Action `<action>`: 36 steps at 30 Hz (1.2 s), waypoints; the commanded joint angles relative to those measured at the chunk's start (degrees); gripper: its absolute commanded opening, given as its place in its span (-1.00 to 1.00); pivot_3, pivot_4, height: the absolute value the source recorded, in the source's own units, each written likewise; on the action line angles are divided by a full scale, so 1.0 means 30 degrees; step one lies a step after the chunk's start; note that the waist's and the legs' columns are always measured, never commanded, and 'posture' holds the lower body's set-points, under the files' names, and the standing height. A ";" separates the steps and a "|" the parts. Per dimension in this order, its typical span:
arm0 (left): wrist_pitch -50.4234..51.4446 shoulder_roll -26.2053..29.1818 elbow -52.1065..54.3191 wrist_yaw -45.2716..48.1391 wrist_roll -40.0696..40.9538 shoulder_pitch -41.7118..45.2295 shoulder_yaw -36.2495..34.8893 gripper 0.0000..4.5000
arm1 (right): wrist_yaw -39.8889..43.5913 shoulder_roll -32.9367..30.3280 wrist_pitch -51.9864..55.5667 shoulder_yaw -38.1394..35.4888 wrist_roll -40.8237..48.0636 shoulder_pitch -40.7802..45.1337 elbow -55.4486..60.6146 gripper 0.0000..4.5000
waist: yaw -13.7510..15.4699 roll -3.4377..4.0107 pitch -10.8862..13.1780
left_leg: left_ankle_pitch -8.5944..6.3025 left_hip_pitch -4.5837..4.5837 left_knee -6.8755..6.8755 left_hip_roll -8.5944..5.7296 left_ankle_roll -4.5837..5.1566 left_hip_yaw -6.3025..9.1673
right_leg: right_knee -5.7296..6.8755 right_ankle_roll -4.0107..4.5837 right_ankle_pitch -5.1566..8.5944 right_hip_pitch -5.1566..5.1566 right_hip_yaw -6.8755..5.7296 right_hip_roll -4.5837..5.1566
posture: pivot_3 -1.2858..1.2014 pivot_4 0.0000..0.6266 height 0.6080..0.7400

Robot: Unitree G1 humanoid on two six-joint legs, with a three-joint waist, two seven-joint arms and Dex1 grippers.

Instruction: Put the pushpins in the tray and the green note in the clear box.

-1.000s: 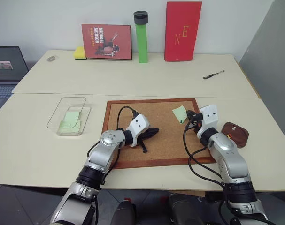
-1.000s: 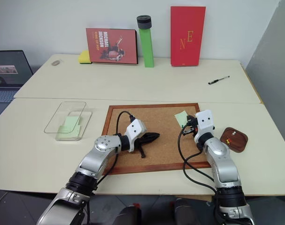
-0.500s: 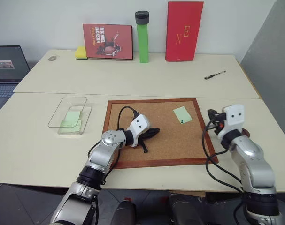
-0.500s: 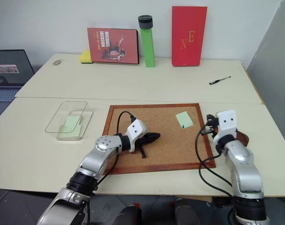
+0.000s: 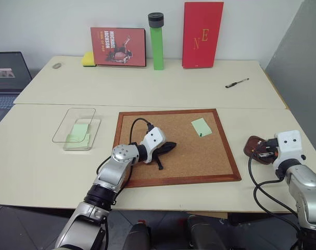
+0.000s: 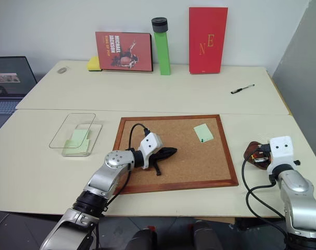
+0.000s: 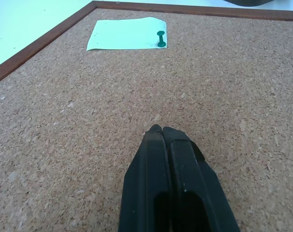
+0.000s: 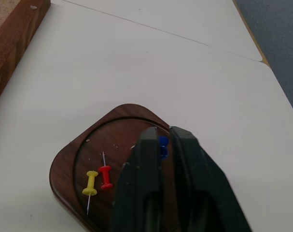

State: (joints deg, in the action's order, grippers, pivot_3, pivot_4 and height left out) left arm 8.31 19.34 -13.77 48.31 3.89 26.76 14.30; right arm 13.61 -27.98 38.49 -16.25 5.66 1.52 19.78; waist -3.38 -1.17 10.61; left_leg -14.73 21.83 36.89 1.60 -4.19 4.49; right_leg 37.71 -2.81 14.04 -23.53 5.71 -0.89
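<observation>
A pale green note [image 5: 201, 126] lies on the corkboard [image 5: 173, 167], held at one corner by a green pushpin [image 7: 161, 39]. My left gripper [image 5: 168, 147] rests shut on the cork, left of the note, with nothing in it. To the right of the board sits the dark brown tray [image 5: 251, 143], and my right gripper [image 8: 162, 137] hovers over it. Its fingers [image 8: 141, 183] stand a narrow gap apart with a blue pushpin [image 8: 162, 145] between the tips. A yellow pushpin [image 8: 90, 181] and a red pushpin [image 8: 105, 175] lie in the tray [image 8: 69, 169]. The clear box [image 5: 90, 112] stands left of the board with pale green paper inside.
A pen [image 5: 237, 83] lies at the far right of the table. Along the back wall stand a tall green cylinder [image 5: 157, 41], a red book [image 5: 203, 34], another book [image 5: 118, 46] and a yellow sponge [image 5: 88, 58]. A laptop [image 5: 7, 78] sits at the far left.
My right gripper has swung right, from the note's edge on the corkboard to above the tray. The note now lies flat. The left arm has not moved.
</observation>
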 commanded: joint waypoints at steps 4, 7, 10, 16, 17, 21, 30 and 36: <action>0.0262 0.0172 -0.0425 0.0027 -0.0421 -0.0251 0.0295 -1.00 | -0.0084 -0.0165 0.0263 0.0174 -0.0193 0.0205 -0.0010 -0.06 | 0.0000 0.0000 0.0000 | 0.0000 0.0000 0.0000 0.0000 0.0000 0.0001 | 0.0000 0.0001 0.0000 0.0000 0.0001 0.0000 | 0.03 -0.52 1.00; 0.0265 0.0176 -0.0418 0.0009 -0.0414 -0.0256 0.0274 -1.00 | -0.0119 -0.0187 0.0253 -0.0071 -0.0071 0.0336 0.0211 0.24 | -0.0001 0.0000 0.0000 | 0.0000 0.0000 0.0000 0.0000 0.0000 0.0001 | 0.0000 0.0001 0.0000 0.0000 -0.0001 0.0000 | 0.03 -0.52 1.00; 0.0251 0.0192 -0.0400 0.0001 -0.0399 -0.0289 0.0250 -1.00 | -0.0197 -0.0298 0.0140 -0.0412 0.0019 0.0639 0.0847 0.49 | -0.0002 0.0000 0.0000 | 0.0000 -0.0001 0.0000 0.0001 0.0000 0.0001 | 0.0000 0.0001 0.0001 0.0000 -0.0001 0.0000 | 0.03 -0.52 1.00; 0.0228 0.0171 -0.0503 -0.0055 -0.0380 -0.0230 0.0196 -1.00 | 0.0938 0.0079 -0.0097 0.0012 0.1473 0.1724 0.2725 0.98 | -0.0016 0.0000 0.0001 | 0.0000 -0.0002 0.0000 0.0000 0.0000 0.0003 | 0.0000 0.0000 0.0000 -0.0001 -0.0004 -0.0001 | 0.03 -0.52 1.00; 0.0229 0.0167 -0.0521 -0.0059 -0.0379 -0.0215 0.0193 -1.00 | 0.1286 0.0352 -0.0238 0.0403 0.1869 0.1801 0.2922 0.98 | -0.0016 -0.0001 0.0001 | 0.0000 -0.0002 -0.0001 0.0001 0.0000 0.0003 | 0.0000 -0.0001 -0.0001 -0.0001 -0.0003 -0.0001 | 0.03 -0.52 1.00; 0.0243 0.0148 -0.0556 -0.0066 -0.0385 -0.0164 0.0199 -1.00 | 0.1809 0.1756 -0.1027 0.2256 0.2473 0.1965 0.2768 0.98 | -0.0009 -0.0002 0.0001 | 0.0000 -0.0001 -0.0003 0.0003 0.0000 0.0010 | -0.0001 -0.0006 -0.0003 0.0001 -0.0011 -0.0003 | 0.03 -0.52 1.00; 0.0342 0.0152 -0.0392 -0.0078 -0.0375 -0.0190 0.0210 -1.00 | 0.1799 0.4213 -0.4291 0.5676 0.1442 0.2783 -0.1035 0.98 | -0.0009 -0.0001 0.0001 | 0.0000 0.0002 -0.0002 0.0003 0.0001 0.0007 | -0.0003 -0.0004 -0.0002 -0.0002 -0.0010 -0.0001 | 0.03 -0.52 1.00; 0.0359 0.0243 -0.0353 -0.0070 -0.0380 -0.0202 0.0169 -1.00 | 0.1813 0.4791 -0.5629 0.6519 0.0844 0.3725 -0.3382 0.98 | -0.0009 -0.0001 0.0001 | 0.0000 -0.0001 -0.0003 0.0004 0.0000 0.0009 | -0.0003 -0.0006 -0.0003 -0.0002 -0.0013 -0.0002 | 0.03 -0.52 1.00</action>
State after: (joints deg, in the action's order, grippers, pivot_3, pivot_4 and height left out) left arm 8.38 19.39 -13.88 48.14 3.89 26.96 14.30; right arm 19.04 -14.11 23.98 3.27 8.50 11.02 10.28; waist -3.40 -1.18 10.62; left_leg -14.73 21.82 36.88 1.61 -4.19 4.52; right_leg 37.70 -2.83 14.02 -23.54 5.67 -0.90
